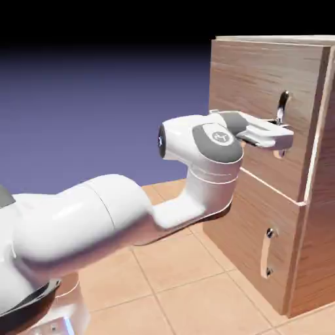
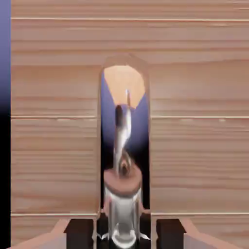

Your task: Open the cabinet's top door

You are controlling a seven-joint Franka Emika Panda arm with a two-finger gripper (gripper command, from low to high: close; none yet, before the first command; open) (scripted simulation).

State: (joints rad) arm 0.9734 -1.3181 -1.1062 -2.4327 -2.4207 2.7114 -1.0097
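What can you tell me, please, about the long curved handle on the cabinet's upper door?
The handle is a curved bar, shiny and silver-looking, standing off the wood-grain face of the top door. In the exterior view it runs upright near the door's right edge, its upper end in sight and its middle hidden by the gripper. In the hand view, part of it shows between the fingertips, which look closed on it.

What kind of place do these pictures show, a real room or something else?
Probably a simulated test scene, not a real room: a plain blue-violet backdrop fading to black, a bare tiled floor, and one wood-grain cabinet beside a robot arm.
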